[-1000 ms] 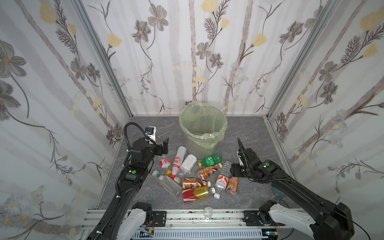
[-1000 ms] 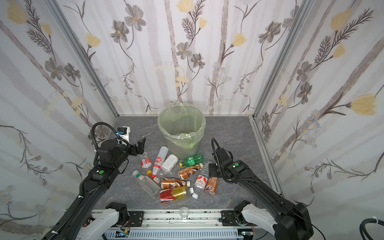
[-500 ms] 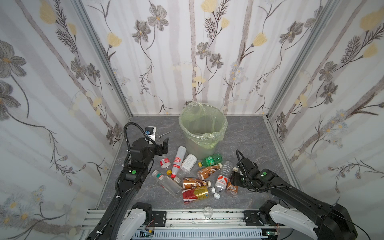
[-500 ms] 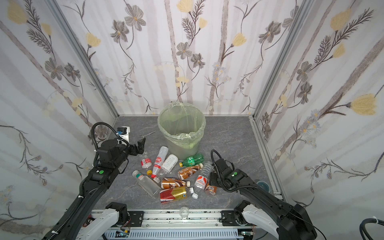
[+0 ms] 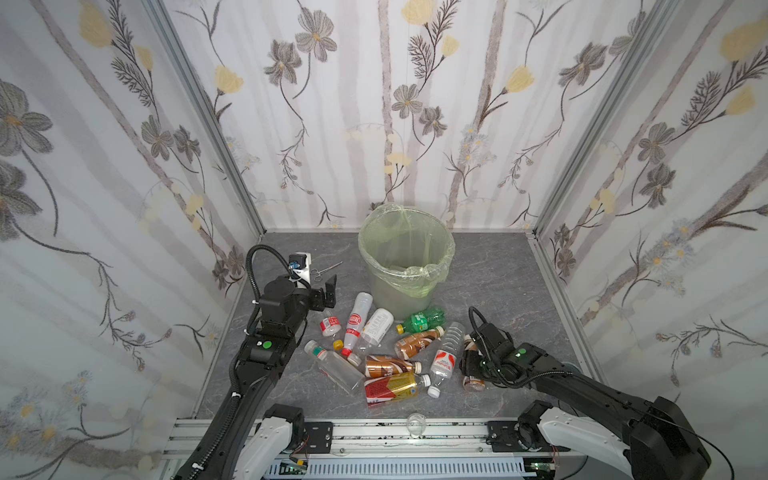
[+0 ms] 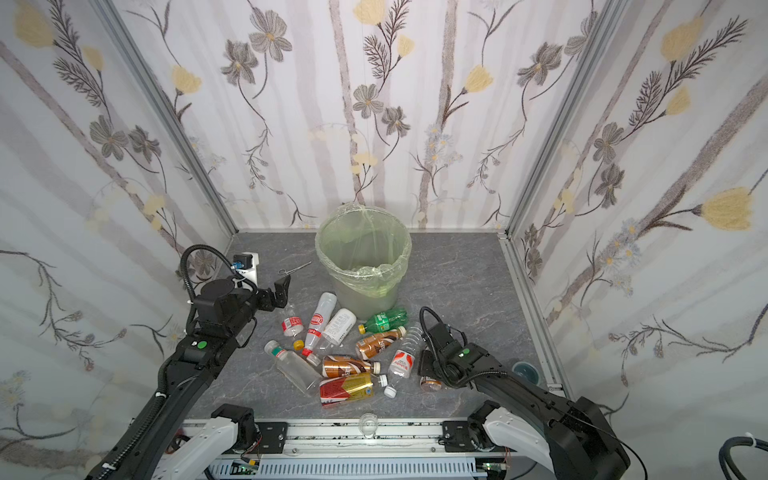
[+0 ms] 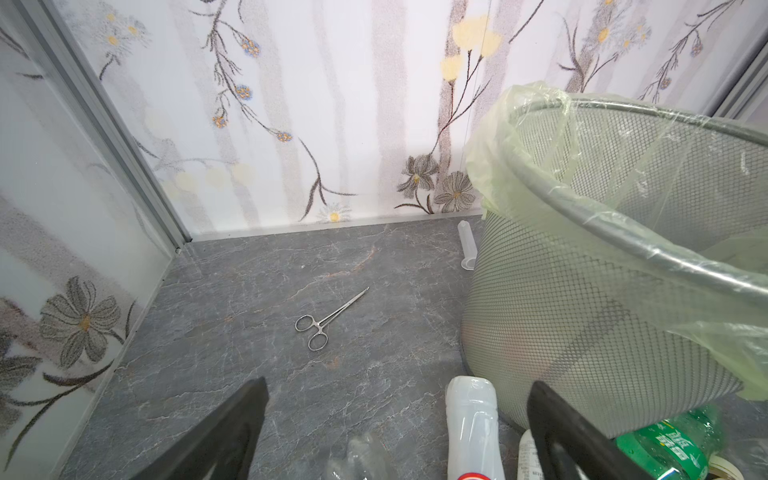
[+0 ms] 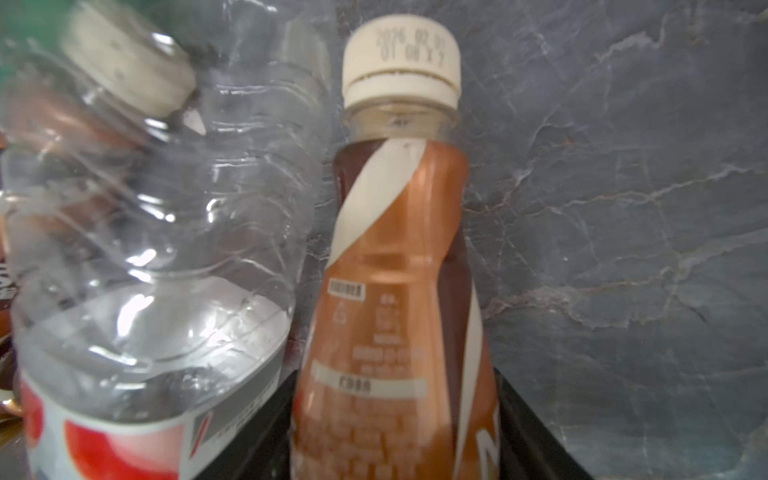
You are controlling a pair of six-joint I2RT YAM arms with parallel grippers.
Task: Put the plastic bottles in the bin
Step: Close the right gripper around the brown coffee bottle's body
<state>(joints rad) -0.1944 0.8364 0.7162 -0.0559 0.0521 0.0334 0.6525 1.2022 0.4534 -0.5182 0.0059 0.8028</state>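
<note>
In both top views the bin (image 5: 390, 291) stands at the back of the grey floor (image 5: 498, 291). The plastic bottles (image 5: 376, 328) lie in a heap just in front of it. The left gripper (image 5: 330, 291) hangs wide open beside the heap and holds nothing. The right gripper (image 5: 471, 361) is low over a brown bottle (image 5: 473, 384) at the right side of the heap. In a top view a small blue cup (image 6: 524, 371) sits near the right edge of the floor.

The left wrist view shows the left gripper's fingers (image 7: 232, 436) far apart. Little metal scissors (image 7: 338, 311) lie on the floor, and the bin is close by.

The right wrist view shows the brown bottle (image 8: 399, 249) lying on the floor. The right gripper's two black fingers (image 8: 257, 440) are closed on it, one touching each side. A clear bottle (image 8: 166, 249) lies right beside it.
</note>
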